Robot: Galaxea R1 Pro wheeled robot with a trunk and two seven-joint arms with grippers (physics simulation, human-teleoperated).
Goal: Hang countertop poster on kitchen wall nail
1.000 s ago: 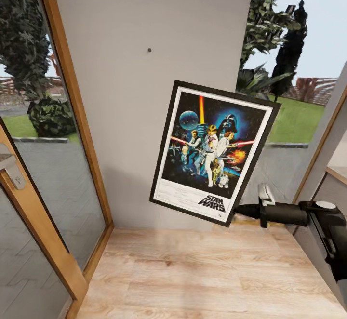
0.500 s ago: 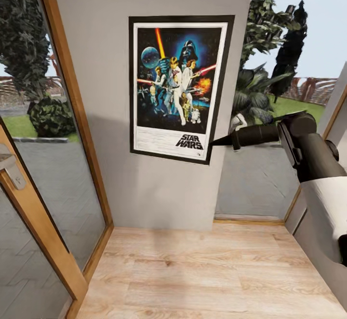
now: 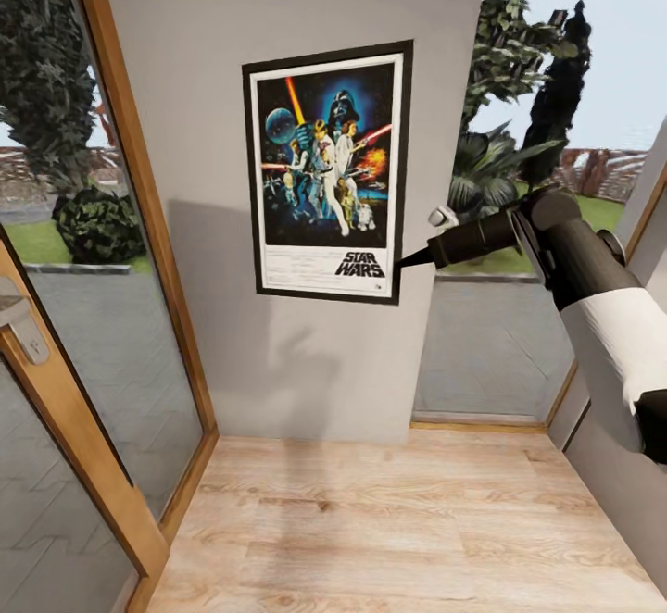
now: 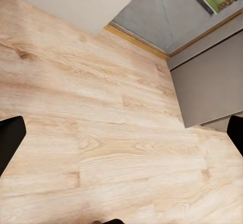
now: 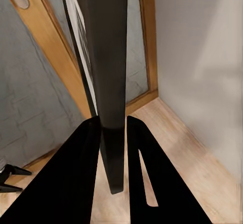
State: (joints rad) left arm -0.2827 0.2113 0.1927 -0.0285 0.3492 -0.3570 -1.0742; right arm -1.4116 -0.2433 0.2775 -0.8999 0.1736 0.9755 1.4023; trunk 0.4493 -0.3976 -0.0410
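The poster (image 3: 327, 171) is held in front of the grey wall (image 3: 213, 48), pinched at its lower corner by the right claw (image 3: 404, 263). Hanging is under way; the hold should be released only once the frame is judged caught on a nail. The left claw (image 4: 121, 133) is spread open.

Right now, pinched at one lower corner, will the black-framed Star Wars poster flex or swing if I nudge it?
The black-framed Star Wars poster probably stays stiff: its edges look straight. It likely pivots easily, since the right gripper clamps only its corner. The thin frame edge between the fingers may slip.
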